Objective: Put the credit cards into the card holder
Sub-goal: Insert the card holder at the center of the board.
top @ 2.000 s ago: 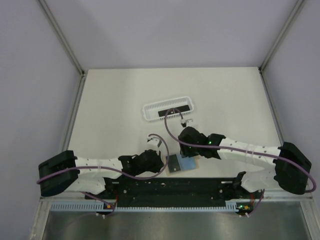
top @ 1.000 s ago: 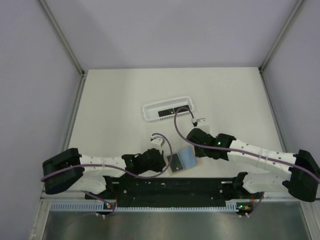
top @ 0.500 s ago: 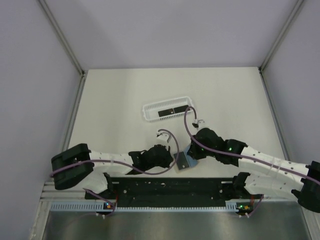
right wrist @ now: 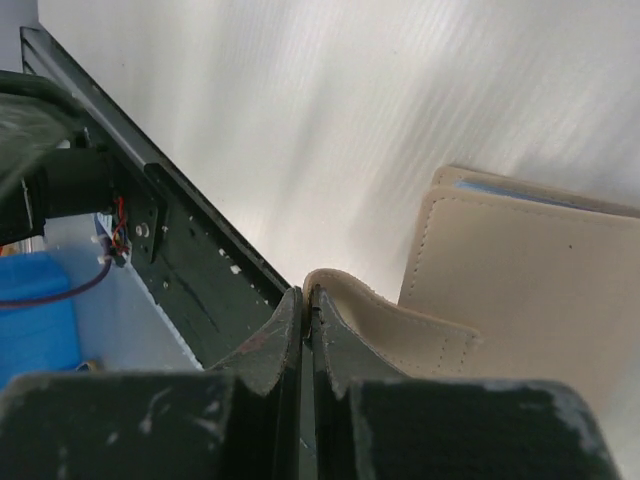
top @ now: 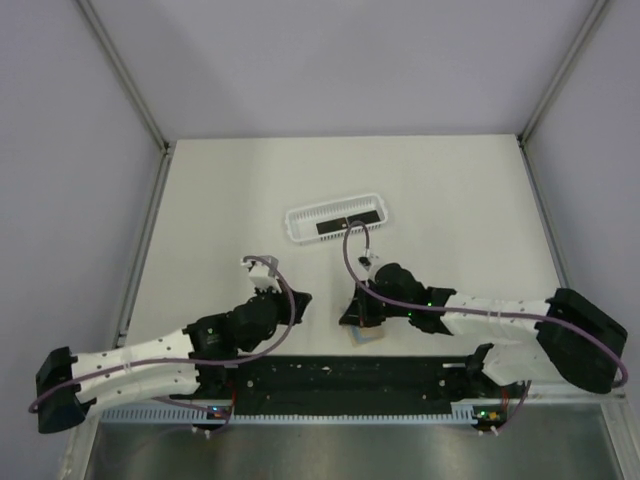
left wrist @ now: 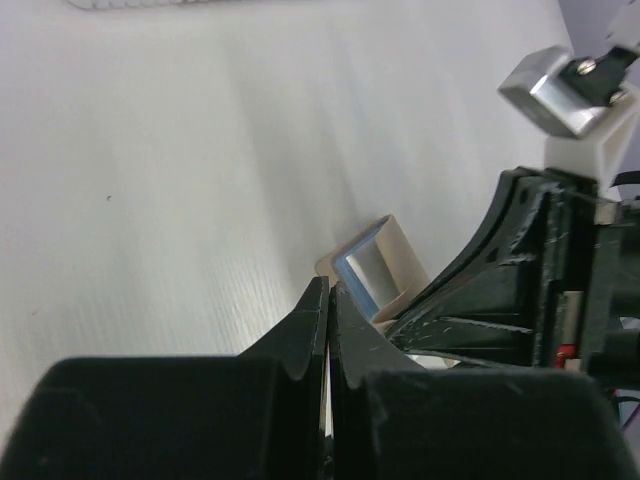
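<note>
**Card holder pinched by the right arm, left arm standing off**

The card holder (right wrist: 520, 290) is a small, flat, tan pouch of soft leather-like material with a row of fine stitching along its edges. A pale blue lining shows at its open mouth in the left wrist view and as a thin strip along its far edge in the right wrist view. One tan flap curls up off the main panel. The holder lies on the white table (top: 450, 190) near its near edge, about midway between left and right, just beyond the black mounting rail (top: 340, 375).

The right gripper (right wrist: 306, 295) has its jaws pressed together on the raised edge of that flap (the curl begins right at the fingertips). The left gripper (left wrist: 328, 285) sits to the left of the holder and apart from it, pointing toward it. Its jaws meet with nothing visible between them.

Farther off, near the middle of the table, stands a long white perforated basket (top: 300, 218). Two black credit cards lie flat inside it, well apart from the holder.

Any print on the cards or the holder is too small to read.
</note>
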Tool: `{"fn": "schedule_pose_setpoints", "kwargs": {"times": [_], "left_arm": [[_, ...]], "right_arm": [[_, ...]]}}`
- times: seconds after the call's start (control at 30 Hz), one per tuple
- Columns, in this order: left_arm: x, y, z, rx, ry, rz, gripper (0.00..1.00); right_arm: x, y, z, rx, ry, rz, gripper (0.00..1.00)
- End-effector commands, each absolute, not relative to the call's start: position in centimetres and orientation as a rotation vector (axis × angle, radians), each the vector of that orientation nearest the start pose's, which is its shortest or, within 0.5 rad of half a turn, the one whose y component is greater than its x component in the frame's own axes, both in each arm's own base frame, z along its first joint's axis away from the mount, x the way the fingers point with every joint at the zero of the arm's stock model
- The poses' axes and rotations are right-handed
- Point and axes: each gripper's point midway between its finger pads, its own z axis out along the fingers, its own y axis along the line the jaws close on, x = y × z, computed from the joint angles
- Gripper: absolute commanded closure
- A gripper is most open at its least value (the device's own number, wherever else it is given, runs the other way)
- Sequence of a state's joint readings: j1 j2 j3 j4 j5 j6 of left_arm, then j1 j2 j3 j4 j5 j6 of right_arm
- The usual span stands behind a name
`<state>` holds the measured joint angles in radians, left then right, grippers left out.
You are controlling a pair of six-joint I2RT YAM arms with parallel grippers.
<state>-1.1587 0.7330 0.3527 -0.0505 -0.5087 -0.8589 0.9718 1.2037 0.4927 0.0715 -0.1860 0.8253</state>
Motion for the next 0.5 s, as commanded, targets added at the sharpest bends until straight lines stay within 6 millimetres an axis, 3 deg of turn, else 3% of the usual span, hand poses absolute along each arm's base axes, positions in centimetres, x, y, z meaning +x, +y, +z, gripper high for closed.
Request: {"fn": "schedule_pose_setpoints", "kwargs": {"times": [0.0, 0.03, 0.1, 0.23, 0.37, 0.47], "left_arm": [[17.2, -20.7, 12.3, -0.071, 2.007, -0.703, 1.0], [17.2, -20.7, 12.4, -0.069, 2.004, -0.704, 1.0], [17.1, -20.6, 12.5, -0.066, 2.015, -0.702, 1.0], [17.0, -20.7, 12.6, -0.062, 2.026, -0.698, 1.0], [17.2, -21.0, 13.3, -0.038, 2.002, -0.701, 1.0], [17.5, -21.5, 13.9, -0.009, 1.987, -0.692, 1.0]], "right_arm": [[13.9, 34.5, 9.0, -0.301, 2.359, 1.342, 1.0], [14.0, 34.9, 8.6, -0.309, 2.363, 1.353, 0.98], [13.8, 35.6, 7.4, -0.327, 2.39, 1.37, 0.83], [13.9, 36.1, 8.3, -0.355, 2.354, 1.407, 0.6], [14.3, 35.8, 10.7, -0.42, 2.282, 1.368, 0.5], [15.7, 34.0, 12.4, -0.412, 2.235, 1.212, 0.49]]}}
